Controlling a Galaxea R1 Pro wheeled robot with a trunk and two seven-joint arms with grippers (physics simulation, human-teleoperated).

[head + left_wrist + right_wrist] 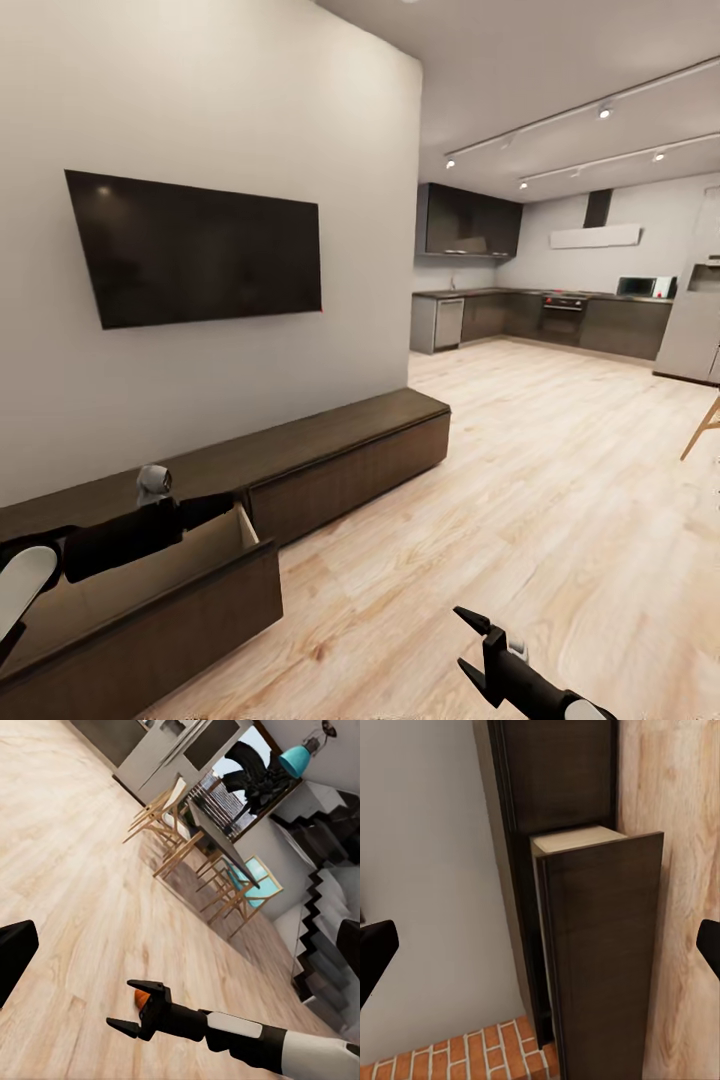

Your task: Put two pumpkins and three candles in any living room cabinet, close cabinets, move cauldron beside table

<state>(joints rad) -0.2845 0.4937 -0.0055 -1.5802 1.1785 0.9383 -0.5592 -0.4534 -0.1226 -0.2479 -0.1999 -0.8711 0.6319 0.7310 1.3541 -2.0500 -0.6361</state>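
The long dark brown cabinet (350, 440) runs along the wall under the television. Its left drawer (190, 590) is pulled out, and the pale inside shows nothing in it; the right front is shut. My left arm (120, 540) reaches over that drawer. My left gripper (180, 952) is open, its fingers spread wide and holding nothing. My right gripper (475, 648) hangs open over the floor in front of the cabinet. In the left wrist view a small orange pumpkin (140, 999) peeks out behind the right gripper (131, 1009). The right wrist view looks at the open drawer (600, 945).
A television (200, 245) hangs on the wall above the cabinet. The wooden floor (520, 500) runs toward a kitchen (550, 315) at the back. A dining table (217, 832) with wooden chairs (161, 810) and stairs (322, 937) stand across the room. Red brick (472, 1057) lies beside the cabinet's end.
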